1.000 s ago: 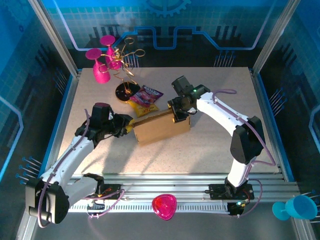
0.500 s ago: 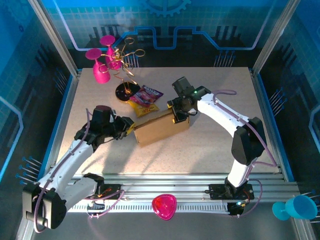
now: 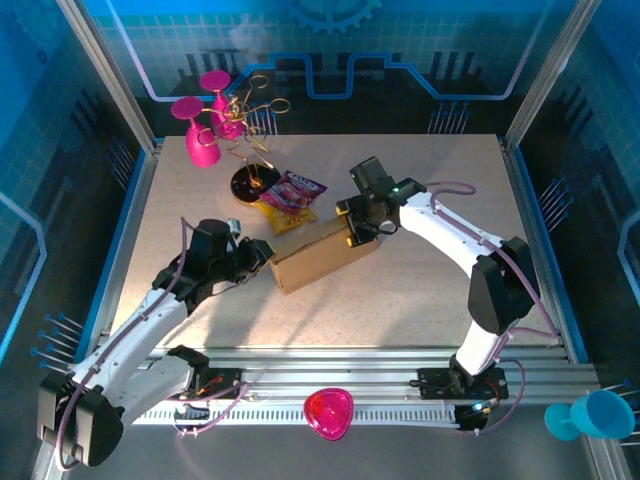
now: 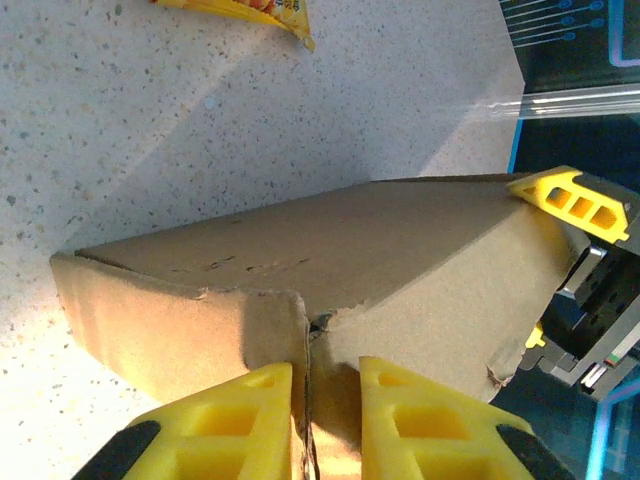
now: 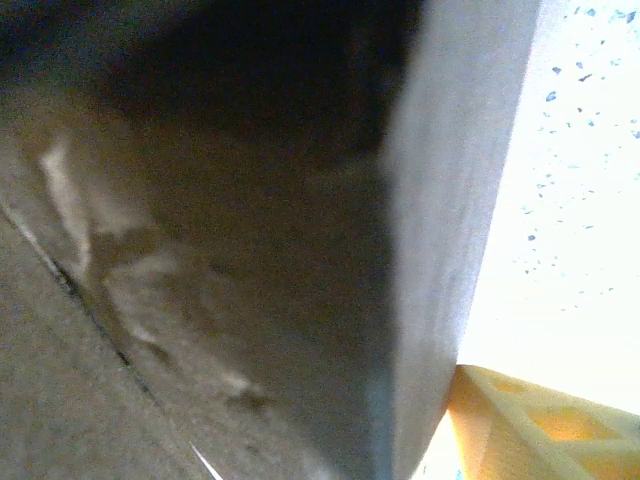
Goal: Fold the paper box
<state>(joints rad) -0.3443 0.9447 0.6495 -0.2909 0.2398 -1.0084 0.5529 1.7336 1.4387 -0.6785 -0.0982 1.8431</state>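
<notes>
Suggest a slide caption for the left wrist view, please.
Left tool is at one end of the paper box on the speckled table, snack packet corner beyond.

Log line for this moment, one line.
left gripper: at brown corrugated cardboard box edge | right gripper: at opposite end, grip unclear

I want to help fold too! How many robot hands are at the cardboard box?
2. The left gripper is at the paper box's left end. The right gripper is at its right end. No others seem hidden.
</notes>
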